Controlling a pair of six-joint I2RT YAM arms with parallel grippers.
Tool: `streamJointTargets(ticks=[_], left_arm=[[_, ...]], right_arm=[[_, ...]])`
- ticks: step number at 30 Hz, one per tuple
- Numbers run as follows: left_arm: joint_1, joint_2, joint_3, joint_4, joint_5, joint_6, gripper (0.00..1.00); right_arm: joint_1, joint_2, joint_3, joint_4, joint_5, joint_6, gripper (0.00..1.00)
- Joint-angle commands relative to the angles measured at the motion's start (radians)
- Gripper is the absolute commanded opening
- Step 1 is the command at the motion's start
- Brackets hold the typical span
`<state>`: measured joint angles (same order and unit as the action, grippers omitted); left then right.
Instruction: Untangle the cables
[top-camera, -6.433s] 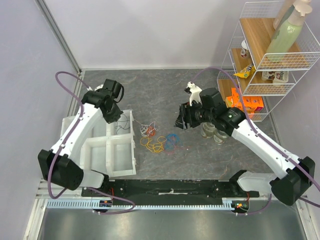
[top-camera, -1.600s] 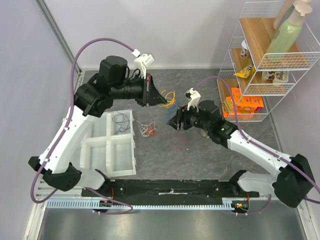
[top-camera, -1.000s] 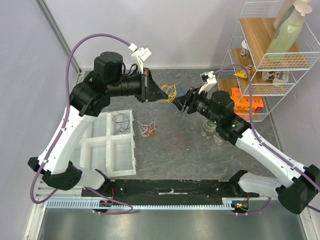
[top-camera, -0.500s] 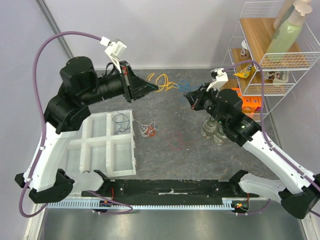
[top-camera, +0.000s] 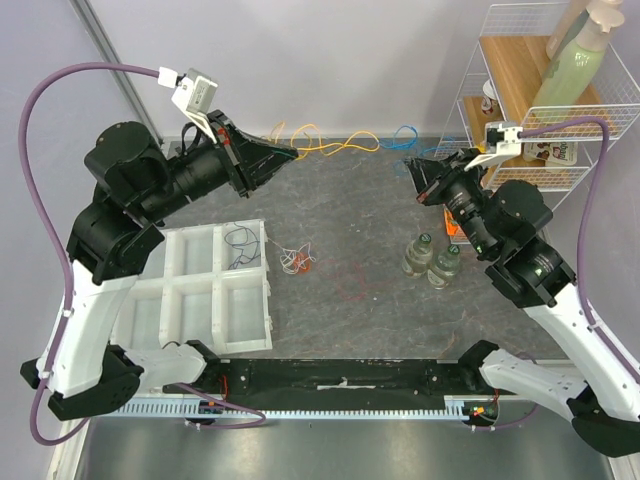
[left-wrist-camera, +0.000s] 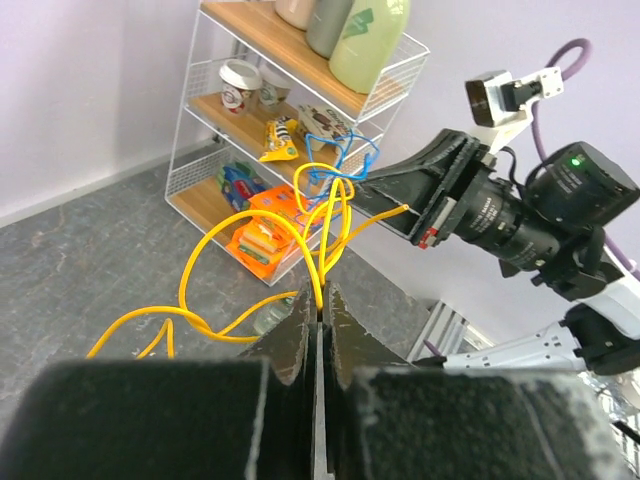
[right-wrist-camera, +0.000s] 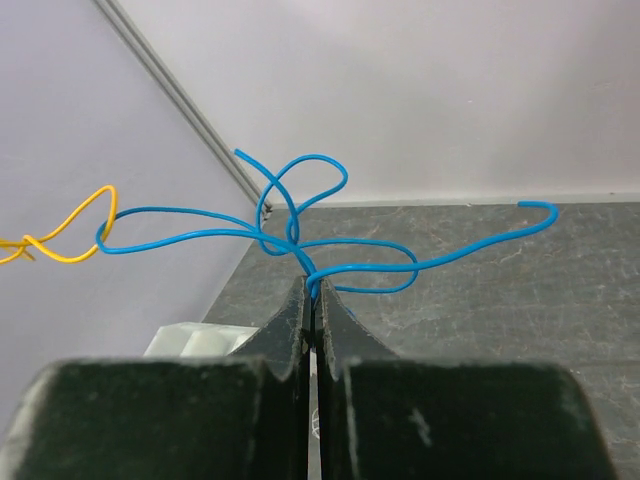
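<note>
My left gripper (top-camera: 298, 155) is raised above the back of the table and shut on a yellow cable (top-camera: 322, 141). In the left wrist view the yellow cable (left-wrist-camera: 325, 215) rises from between the closed fingertips of that gripper (left-wrist-camera: 319, 295). My right gripper (top-camera: 410, 168) faces it, shut on a blue cable (top-camera: 405, 133). The right wrist view has the blue cable (right-wrist-camera: 360, 241) looping out of the pinched tips of the right gripper (right-wrist-camera: 312, 285). Its far end is hooked through the yellow cable (right-wrist-camera: 60, 258). A small white and red-orange bunch (top-camera: 297, 260) lies on the table.
A white compartment tray (top-camera: 215, 300) sits at the left, with a dark cable (top-camera: 240, 238) in its back right cell. Two small bottles (top-camera: 432, 260) stand under the right arm. A wire shelf (top-camera: 530, 120) of goods fills the back right corner.
The right gripper has shut on the blue cable. Both arms have lifted and drawn apart, the left going left and the right going right, stretching the linked yellow and blue cables between them.
</note>
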<state>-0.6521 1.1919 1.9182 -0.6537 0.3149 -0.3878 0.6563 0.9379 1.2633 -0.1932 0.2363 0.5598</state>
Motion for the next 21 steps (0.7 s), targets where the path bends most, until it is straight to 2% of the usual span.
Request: streamJointTargets(ticks=[1,12,21], left_arm=[[-0.001,-0.028,0.010,0.051,-0.097,0.072,0.02],[0.000,-0.064,0.002,0.052,-0.270,0.150,0.02],[-0.004,-0.064,-0.008,0.055,-0.229,0.136,0.02]], right_arm=[[-0.003,-0.025,0.042,-0.020,0.106,-0.021,0.00],[-0.003,-0.048,0.208,-0.124,0.325,-0.210,0.00],[-0.003,-0.034,0.300,-0.166,0.367,-0.287,0.00]])
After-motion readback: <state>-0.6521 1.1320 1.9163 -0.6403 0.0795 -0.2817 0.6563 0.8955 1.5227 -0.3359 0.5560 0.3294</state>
